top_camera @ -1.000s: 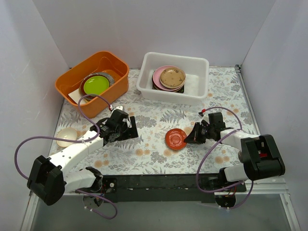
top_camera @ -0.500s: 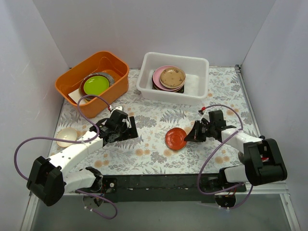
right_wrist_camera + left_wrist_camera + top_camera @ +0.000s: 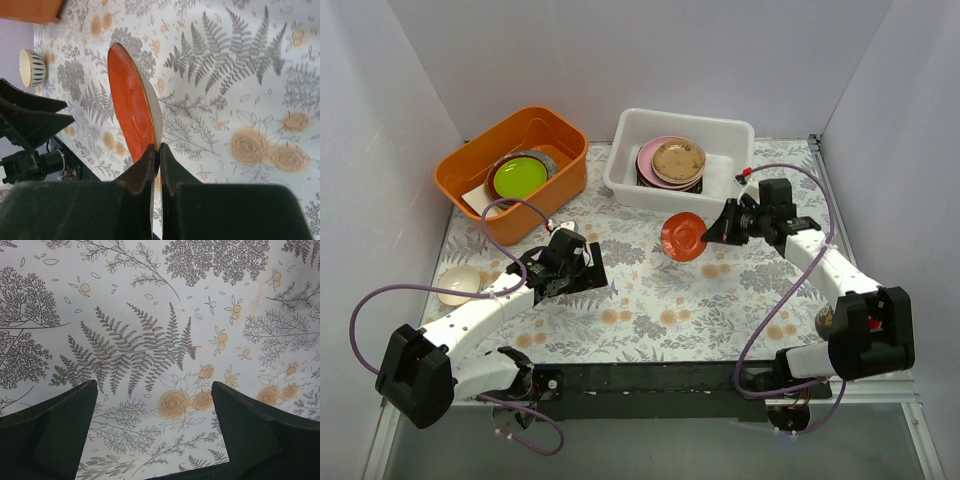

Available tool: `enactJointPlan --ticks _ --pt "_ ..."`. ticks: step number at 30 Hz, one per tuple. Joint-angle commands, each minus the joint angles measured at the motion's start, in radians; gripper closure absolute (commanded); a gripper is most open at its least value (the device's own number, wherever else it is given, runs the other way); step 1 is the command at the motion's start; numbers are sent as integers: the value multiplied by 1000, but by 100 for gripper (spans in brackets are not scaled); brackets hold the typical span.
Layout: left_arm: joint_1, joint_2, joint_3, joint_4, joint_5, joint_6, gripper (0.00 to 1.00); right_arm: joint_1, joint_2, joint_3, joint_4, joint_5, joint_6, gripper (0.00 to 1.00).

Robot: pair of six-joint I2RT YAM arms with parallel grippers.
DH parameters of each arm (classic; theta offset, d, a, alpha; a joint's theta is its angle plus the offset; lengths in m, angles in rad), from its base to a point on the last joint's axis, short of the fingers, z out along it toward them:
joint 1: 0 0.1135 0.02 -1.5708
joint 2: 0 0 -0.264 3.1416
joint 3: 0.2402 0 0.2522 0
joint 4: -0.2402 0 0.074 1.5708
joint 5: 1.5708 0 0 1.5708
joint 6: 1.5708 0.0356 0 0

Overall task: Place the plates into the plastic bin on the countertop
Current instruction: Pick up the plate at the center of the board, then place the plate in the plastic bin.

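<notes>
My right gripper [image 3: 712,231] is shut on the rim of an orange-red plate [image 3: 682,238] and holds it in the air above the countertop [image 3: 650,300], just in front of the white plastic bin [image 3: 680,195]. In the right wrist view the plate [image 3: 131,115] stands edge-on between the shut fingers [image 3: 145,167]. The bin holds a stack of plates: a gold one [image 3: 679,160] on a pink one [image 3: 650,158]. My left gripper [image 3: 588,268] is open and empty over the fern-printed countertop [image 3: 150,315].
An orange tub [image 3: 470,165] at the back left holds a lime-green plate [image 3: 519,177] and other dishes. A small striped bowl [image 3: 459,284] sits at the left edge; it also shows in the right wrist view [image 3: 31,67]. White walls close in three sides.
My right gripper has lifted the orange-red plate off the countertop and carried it back toward the white bin. The left arm has stayed in place.
</notes>
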Motion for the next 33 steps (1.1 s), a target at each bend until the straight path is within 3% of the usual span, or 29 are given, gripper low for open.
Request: enactJointPlan --ticks 1,18,28,33 --pt "4 -18 -7 7 6 -3 2 0 72 167 22 -41 1 99" --pt "4 -31 -29 -1 18 -12 2 -40 546 784 16 -73 80 99" --pt "4 -27 -41 9 40 -20 2 -55 828 1092 36 -63 157 99" --pt "4 -28 -36 4 32 -18 2 -63 893 1163 58 -55 197 99"
